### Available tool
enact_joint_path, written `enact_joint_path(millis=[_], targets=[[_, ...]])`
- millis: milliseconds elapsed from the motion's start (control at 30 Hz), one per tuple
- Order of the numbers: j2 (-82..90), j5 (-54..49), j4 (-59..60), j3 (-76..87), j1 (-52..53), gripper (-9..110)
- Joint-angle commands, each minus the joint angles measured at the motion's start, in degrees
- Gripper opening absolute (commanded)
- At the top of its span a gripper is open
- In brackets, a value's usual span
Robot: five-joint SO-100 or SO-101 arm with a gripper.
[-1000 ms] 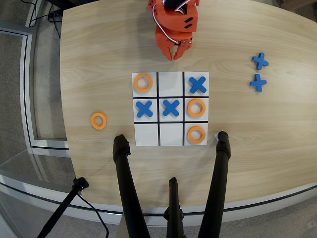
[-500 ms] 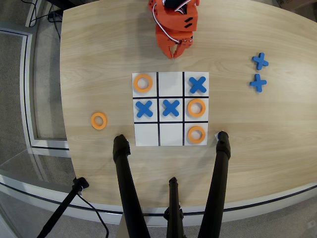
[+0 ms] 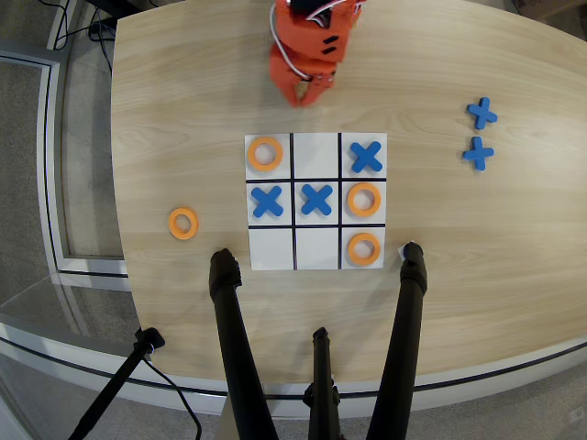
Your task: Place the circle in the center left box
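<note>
The orange arm stands at the table's far edge, folded back, with my gripper (image 3: 309, 93) above bare wood just beyond the board and holding nothing; its tip is blurred, so the jaws' stance is unclear. The tic-tac-toe board (image 3: 316, 257) lies mid-table. An orange ring (image 3: 364, 199) lies flat in the middle-row end cell (image 3: 348, 219) on the view's right, the only middle-row cell without a cross. Other rings lie in the top-left cell (image 3: 265, 153) and the bottom-right cell (image 3: 363, 247). One loose ring (image 3: 182, 223) lies on the wood left of the board.
Blue crosses sit in the top-right (image 3: 366, 157), middle-left (image 3: 267, 201) and middle (image 3: 316, 199) cells. Two spare crosses (image 3: 480, 133) lie at the far right. Black tripod legs (image 3: 229, 312) stand at the near edge.
</note>
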Motion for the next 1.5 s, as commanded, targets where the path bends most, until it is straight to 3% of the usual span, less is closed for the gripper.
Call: enact_joint_path(millis=[0,267,400,767,1467], targets=[[1.05,-0.09,0.79,3.16,22.85,0],[1.93,0.44,0.79,3.16,72.16,0],[1.93,0.44,0.79,3.16,85.17,0],[1.93,0.44,0.79,3.16,79.89,0],[1.85,0.44,0.79,3.16,79.89,0]])
